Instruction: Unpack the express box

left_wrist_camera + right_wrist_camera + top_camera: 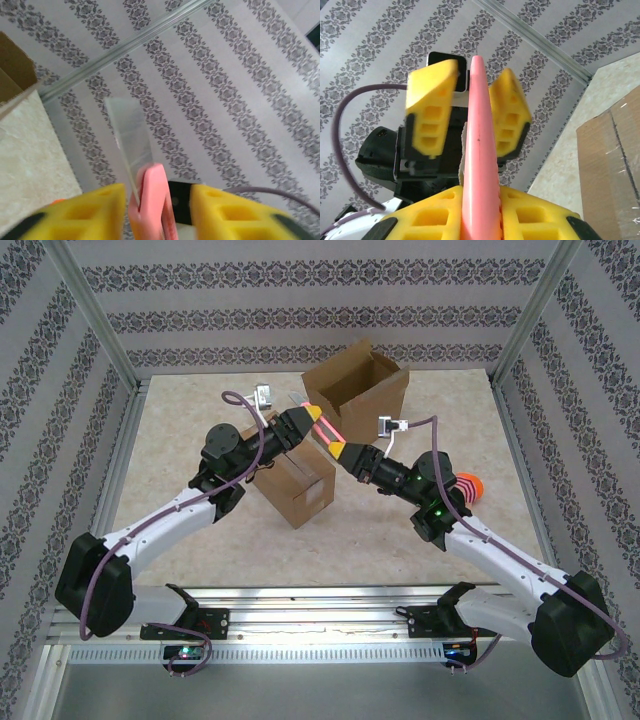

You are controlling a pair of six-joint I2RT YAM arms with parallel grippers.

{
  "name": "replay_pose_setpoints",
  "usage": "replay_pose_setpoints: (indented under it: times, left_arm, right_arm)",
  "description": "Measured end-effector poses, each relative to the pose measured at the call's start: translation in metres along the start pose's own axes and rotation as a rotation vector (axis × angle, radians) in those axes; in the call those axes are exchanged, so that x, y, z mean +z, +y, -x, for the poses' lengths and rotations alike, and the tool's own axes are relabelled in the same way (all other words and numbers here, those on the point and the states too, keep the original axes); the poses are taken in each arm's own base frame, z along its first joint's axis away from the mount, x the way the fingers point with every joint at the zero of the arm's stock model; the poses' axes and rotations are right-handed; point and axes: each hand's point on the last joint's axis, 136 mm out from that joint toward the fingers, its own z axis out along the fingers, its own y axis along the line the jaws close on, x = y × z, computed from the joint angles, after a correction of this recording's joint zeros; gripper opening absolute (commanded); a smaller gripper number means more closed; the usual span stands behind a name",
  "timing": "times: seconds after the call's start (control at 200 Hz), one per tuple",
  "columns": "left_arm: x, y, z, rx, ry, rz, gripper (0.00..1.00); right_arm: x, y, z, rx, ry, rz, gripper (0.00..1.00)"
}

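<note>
A pink utility knife (326, 434) hangs in the air between my two grippers, above the table. My right gripper (347, 454) is shut on its handle (479, 150). My left gripper (308, 422) stands open around the blade end; its yellow fingers (432, 100) are apart from the pink body. In the left wrist view the clear blade (131, 135) sticks out of the knife (152, 200) between the spread pads of my left gripper (157, 210). The express box (295, 485), brown cardboard taped shut (612, 165), stands under the left arm.
An open cardboard box (358, 390) with raised flaps stands at the back centre. A small orange-red object (468, 487) lies on the table by the right arm. Patterned walls and metal posts close in the beige table (180, 440).
</note>
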Motion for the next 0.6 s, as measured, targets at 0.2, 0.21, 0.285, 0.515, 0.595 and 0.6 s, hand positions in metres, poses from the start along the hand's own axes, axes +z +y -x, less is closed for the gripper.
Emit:
replay_pose_setpoints:
  times: [0.2,0.21,0.285,0.515,0.595,0.6]
  left_arm:
    - [-0.021,-0.004,0.011,0.068,-0.019,0.064,1.0]
    - [-0.023,-0.005,0.013,0.075,-0.021,0.07,1.0]
    - [-0.039,-0.01,0.024,0.114,-0.048,0.105,1.0]
    - [-0.089,-0.012,0.05,0.179,-0.101,0.332,0.97]
    - [-0.103,-0.004,0.052,0.175,-0.1,0.437,0.92]
    - [-0.104,-0.003,0.052,0.174,-0.099,0.447,0.92]
  right_arm:
    - [-0.001,-0.003,0.004,-0.037,-0.001,-0.056,0.0]
    - [-0.001,-0.003,0.004,-0.042,0.0,-0.06,0.0]
    - [-0.001,0.0,0.007,-0.071,0.009,-0.086,0.0]
    - [0.0,0.008,0.016,-0.173,0.042,-0.157,0.0]
    - [0.003,0.008,0.019,-0.204,0.065,-0.193,0.0]
    - [0.003,0.008,0.019,-0.208,0.067,-0.196,0.0]
